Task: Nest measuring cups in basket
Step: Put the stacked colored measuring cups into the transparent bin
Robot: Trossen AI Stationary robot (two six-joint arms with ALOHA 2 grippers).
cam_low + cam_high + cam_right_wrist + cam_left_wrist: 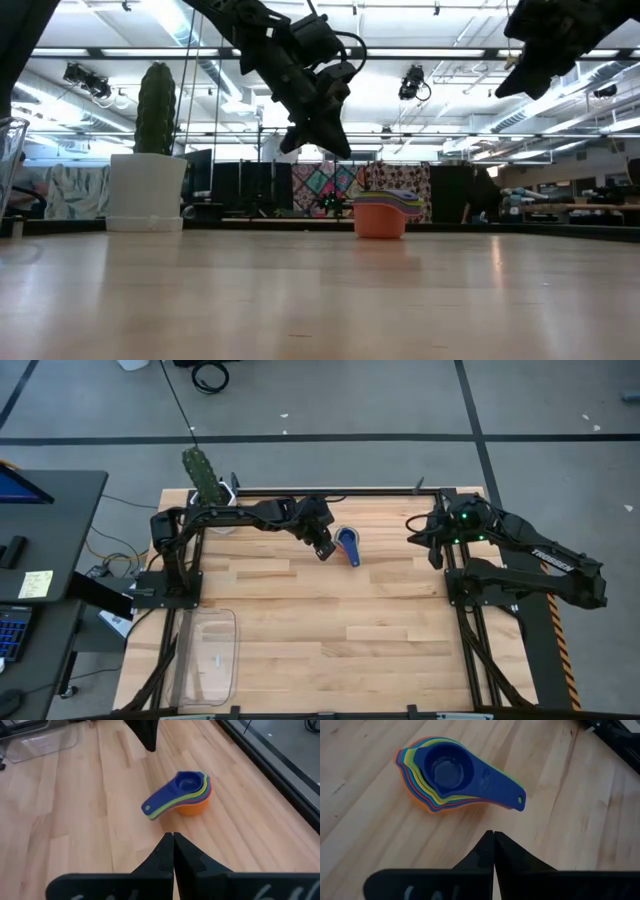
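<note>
The measuring cups [450, 775] stand nested in one stack on the wooden table, far centre [348, 545], with the dark blue cup on top and the orange one at the bottom [380, 218]. Their handles fan out to one side [160, 805]. My left gripper [493, 837] is shut and hangs in the air just left of the stack [324, 548], touching nothing. My right gripper [173, 837] is shut and drawn back at the table's right side [432, 545], raised above the table. The clear basket [205, 655] lies at the near left, far from the cups.
A white pot with a green cactus [207, 485] stands at the far left corner, behind my left arm. Bare wooden table stretches between the stack and the basket. A black frame rail edges the table's far side [260, 755].
</note>
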